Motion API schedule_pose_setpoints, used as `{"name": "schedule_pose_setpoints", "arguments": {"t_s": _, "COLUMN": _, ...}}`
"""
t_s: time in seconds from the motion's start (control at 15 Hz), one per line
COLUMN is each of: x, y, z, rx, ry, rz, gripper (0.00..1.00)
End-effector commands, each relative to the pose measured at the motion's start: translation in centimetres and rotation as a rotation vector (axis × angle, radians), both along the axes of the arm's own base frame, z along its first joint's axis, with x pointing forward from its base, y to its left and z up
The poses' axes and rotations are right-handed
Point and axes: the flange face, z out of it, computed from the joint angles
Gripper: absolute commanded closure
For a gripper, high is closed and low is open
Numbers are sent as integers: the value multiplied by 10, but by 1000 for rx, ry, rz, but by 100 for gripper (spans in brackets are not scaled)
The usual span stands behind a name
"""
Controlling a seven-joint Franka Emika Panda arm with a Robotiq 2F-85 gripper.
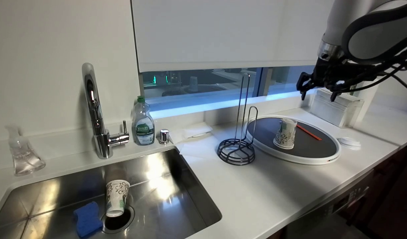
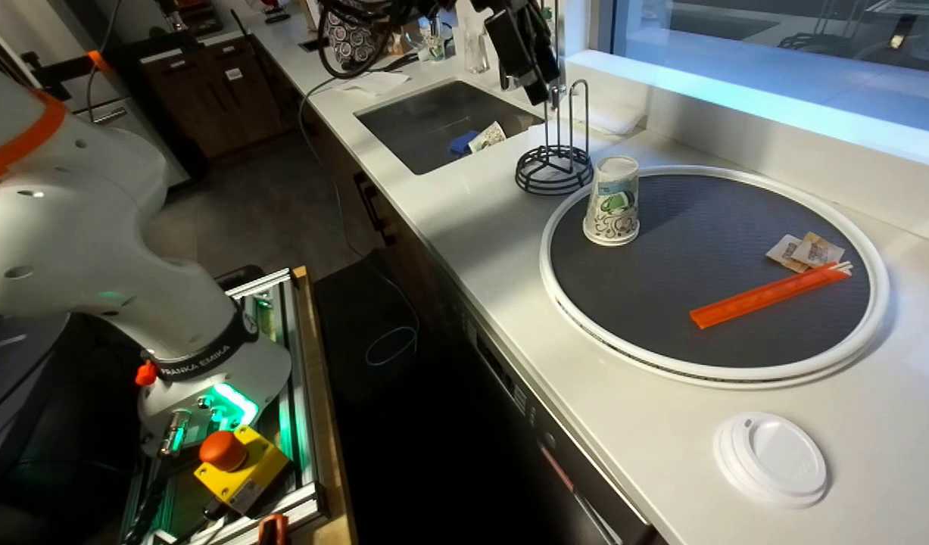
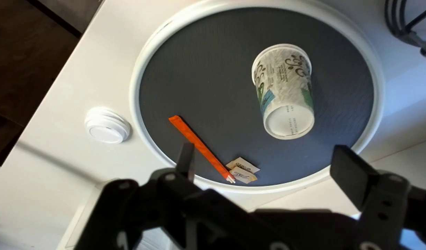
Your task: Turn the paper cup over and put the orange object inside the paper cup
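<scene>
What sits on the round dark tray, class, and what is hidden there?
On the round tray are an upside-down paper cup, an orange sleeve and small overlapping packets. The cup covers the spot beneath it, so whether anything lies there cannot be seen.

Paper cup [image 3: 284, 90] white, dark swirls; chopstick sleeve [image 3: 201, 147] orange; tray [image 3: 206, 69] grey, white-rimmed.

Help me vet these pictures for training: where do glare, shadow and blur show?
In an exterior view, glare brightens patches of the sink and a soft shadow dims part of the counter; in the wrist view, the fingers look dark, slightly blurred.
</scene>
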Motion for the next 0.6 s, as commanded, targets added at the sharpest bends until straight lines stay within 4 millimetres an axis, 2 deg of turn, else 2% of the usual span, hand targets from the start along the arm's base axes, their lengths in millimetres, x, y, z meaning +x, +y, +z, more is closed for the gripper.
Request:
{"name": "schedule_pose_setpoints", "arguments": {"t_s": 0.0, "x": 33, "y": -10, "z": -21, "rx": -11, "ry": 47, "rz": -34, "gripper": 0}}
{"name": "schedule_pose_setpoints", "arguments": {"t_s": 0.2, "x": 51, "y": -18, "z": -40, "rx": 17, "ry": 93, "rz": 22, "gripper": 0}}
{"name": "schedule_pose_setpoints", "arguments": {"t_s": 0.33, "x": 58, "y": -20, "z": -51, "rx": 43, "ry": 128, "rz": 104, "gripper": 0}}
{"name": "schedule_pose_setpoints", "arguments": {"t_s": 0.53, "x": 66, "y": -28, "z": -66, "rx": 33, "ry": 162, "rz": 125, "gripper": 0}}
